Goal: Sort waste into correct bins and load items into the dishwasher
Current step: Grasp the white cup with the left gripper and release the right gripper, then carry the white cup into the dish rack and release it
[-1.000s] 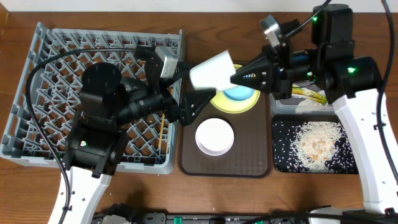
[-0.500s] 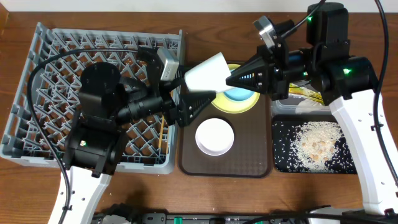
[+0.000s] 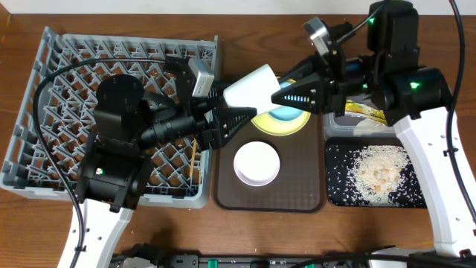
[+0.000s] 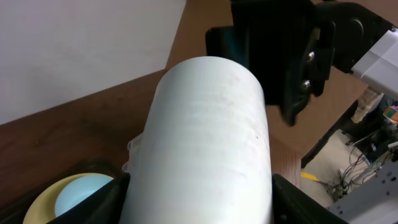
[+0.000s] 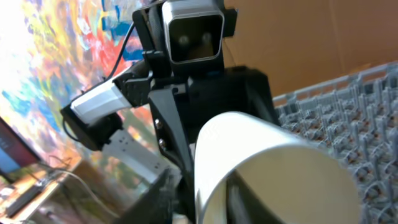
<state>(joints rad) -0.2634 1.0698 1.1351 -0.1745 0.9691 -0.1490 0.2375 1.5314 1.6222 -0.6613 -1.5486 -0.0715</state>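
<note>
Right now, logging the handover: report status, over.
Left gripper clamped on cup, mid-air above brown tray. Right gripper at cup's rim, grip unclear. Way to rack: only left arm above it.

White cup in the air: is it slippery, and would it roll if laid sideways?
The white cup looks smooth, so probably somewhat slippery. Its round, tapered wall would likely roll in a curve. It seems stiff and thin-walled, perhaps light.

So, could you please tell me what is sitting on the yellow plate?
A light blue bowl sits on the yellow plate. The white cup, up in the air above, hides part of both, so whether anything lies in the bowl cannot be seen.
</note>
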